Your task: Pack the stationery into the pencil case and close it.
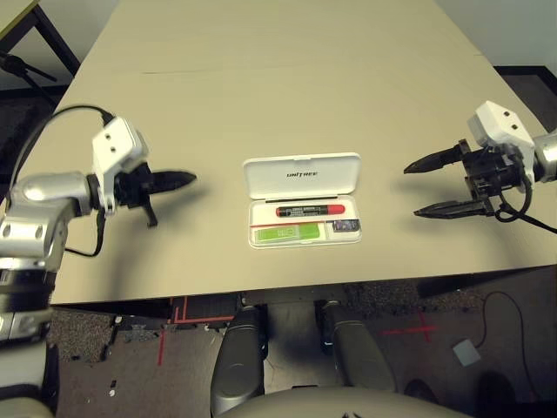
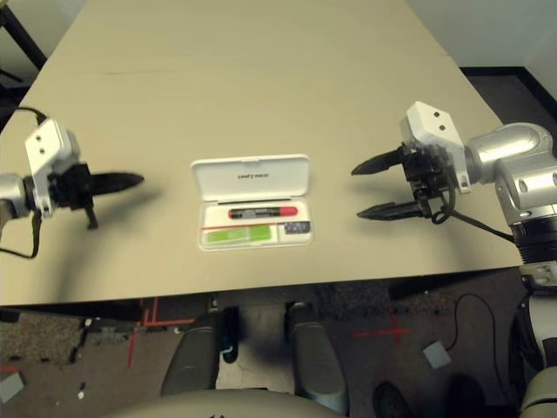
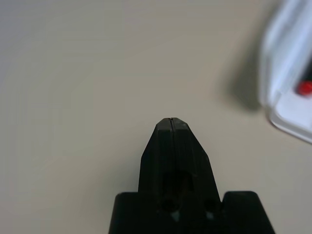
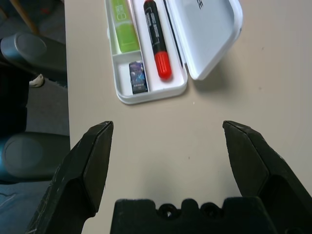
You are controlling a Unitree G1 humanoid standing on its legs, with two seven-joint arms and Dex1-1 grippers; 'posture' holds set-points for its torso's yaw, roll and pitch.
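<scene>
The pencil case [image 1: 301,200] lies open mid-bench [image 1: 261,78], red marker [image 1: 310,211], green stick [image 1: 287,232] and dark piece [image 1: 345,226] already inside. Left gripper [image 1: 183,180] clenched empty, right gripper [image 1: 424,188] released; both flank it, presumably clearing lid closure.

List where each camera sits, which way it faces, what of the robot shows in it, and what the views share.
Left and right eye views: on the head, looking forward and down at the table; silver forearms, shut left gripper, open right gripper.
Left wrist view: along closed fingers over tabletop.
Right wrist view: along spread fingers toward the open pencil case holding red marker, green stick, small dark piece.
Shared: all show the pencil case.
</scene>
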